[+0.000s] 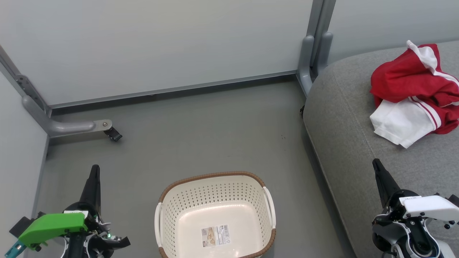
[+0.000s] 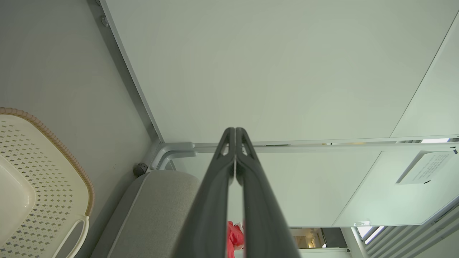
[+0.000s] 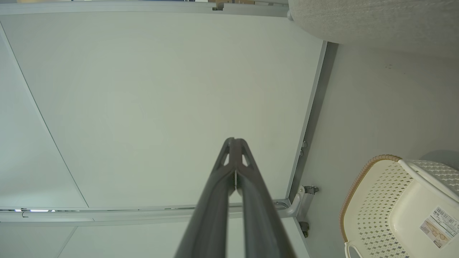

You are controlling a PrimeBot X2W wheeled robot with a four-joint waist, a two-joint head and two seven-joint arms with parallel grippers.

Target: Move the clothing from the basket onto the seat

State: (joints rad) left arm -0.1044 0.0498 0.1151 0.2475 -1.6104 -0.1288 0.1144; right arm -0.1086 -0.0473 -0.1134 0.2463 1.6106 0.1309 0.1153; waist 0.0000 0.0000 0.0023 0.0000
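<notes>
1. head view, nearest row: the left gripper (image 1: 94, 172) sits at the near left and the right gripper (image 1: 377, 166) at the near right. each has its two dark fingers pressed together on nothing, tips pointing away. the right one hangs over the near part of the seat (image 1: 344, 118).
2. between them the basket (image 1: 211, 175) stands upright on the floor (image 1: 215, 125). its bottom is bare apart from a label (image 1: 215, 235), though its nearest rim is cut off by the picture edge.
3. judged from this, the carrying step looks finished. the next move calls for no grasp, only perhaps a check of the basket's hidden near part.
4. open room: bare floor lies left of and beyond the basket. a strip of floor separates its right handle from the seat's rounded left edge, so an arm swinging across has the rim and that edge to mind.
5. farther right, the clothing (image 1: 405, 82) lies as a crumpled red and white heap on the seat, well in from its left edge and running out of the picture on the right. whether it is one piece or two i cannot tell.
6. farthest: pale wall panels (image 1: 161, 43) close the space. a grey post (image 1: 310, 57) stands at the seat's far left corner, and a metal foot (image 1: 71, 126) juts out at the far left. both are hard limits for a long reach.
</notes>
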